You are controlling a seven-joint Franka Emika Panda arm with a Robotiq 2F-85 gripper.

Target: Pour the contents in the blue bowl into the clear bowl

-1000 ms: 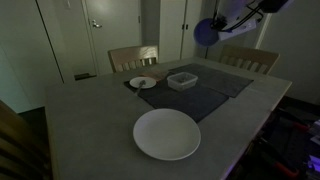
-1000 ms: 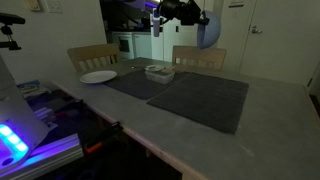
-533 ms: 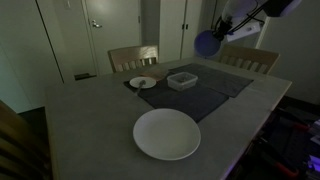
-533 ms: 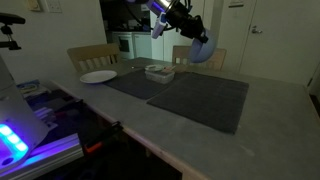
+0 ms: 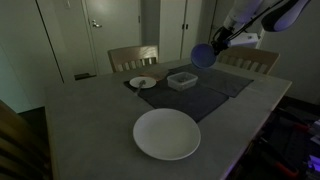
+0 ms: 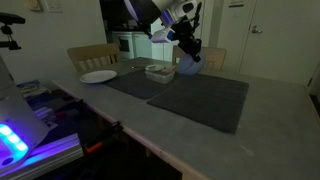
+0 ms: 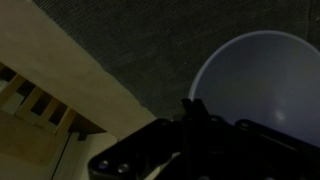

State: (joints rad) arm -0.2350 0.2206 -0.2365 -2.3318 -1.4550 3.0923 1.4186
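We judge the task to be near its end. The blue bowl [image 5: 203,55] is lifted off the surface [image 5: 90,115] and hangs in the air. The lifting is done; the pouring is done too, as far as we can see.

The clear bowl [image 5: 182,80] sits on the dark mat [image 5: 205,95], below the end effector [image 6: 186,52] and a little off to one side, near but not directly beneath it. In both exterior views the blue bowl is above the mat beside the clear bowl, not over its opening. What is left, in our view, is to lower the blue bowl onto the mat and let it go. We cannot tell whether the clear bowl has anything in it.

The end effector is clamped narrow on the blue bowl's rim, with the bowl hanging just below it. In the wrist view the bowl [image 7: 265,85] lies right against the dark fingers [image 7: 190,108], and its inside looks pale; we cannot make out any contents.

The small saucer [image 5: 143,82] and the large plate [image 5: 167,134] lie farther from the end effector, untouched.
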